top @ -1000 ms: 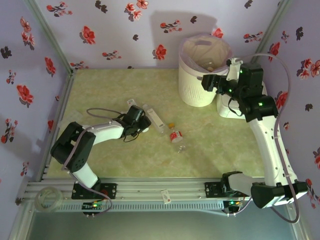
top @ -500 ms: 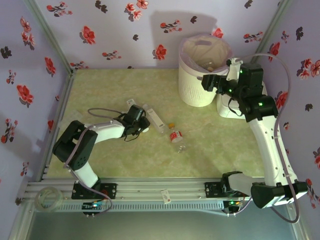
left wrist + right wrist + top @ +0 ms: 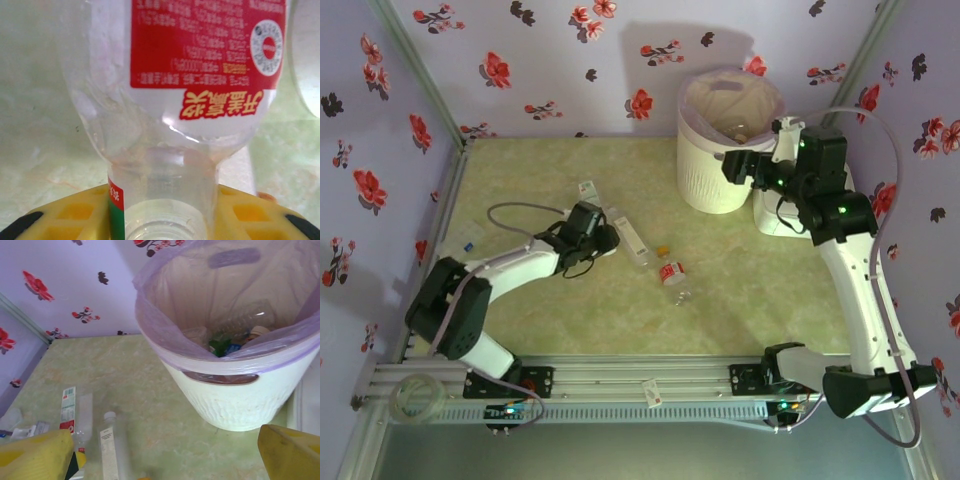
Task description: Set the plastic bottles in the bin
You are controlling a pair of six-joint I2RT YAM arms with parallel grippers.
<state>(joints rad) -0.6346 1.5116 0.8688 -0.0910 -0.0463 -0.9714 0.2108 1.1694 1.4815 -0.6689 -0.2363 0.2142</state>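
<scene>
Judging from the left wrist view, the clear bottle (image 3: 170, 100) looks empty, light, thin-walled and slick, likely to dent at the belly; its stiffer neck lies between the left gripper (image 3: 162, 220) fingers (image 3: 70, 215); whether they pinch it, cannot tell. Top view adds spare bottles (image 3: 630, 236) mid-table and the right gripper (image 3: 733, 166) beside the bin (image 3: 705, 180); right wrist view shows its fingers spread, empty, and dropped bottles (image 3: 250, 315) inside.

Left wrist | clear plastic bottle (image 3: 170, 100) lying neck-first toward the lens, mouth at the bottom edge | red label (image 3: 205, 45) with white characters and a round emblem | left gripper (image 3: 161, 225): yellow fingers (image 3: 75, 215) flank the neck, touching both sides | pale green marbled table (image 3: 35, 125) beneath | white curved object (image 3: 307, 55) at the right edge
</scene>
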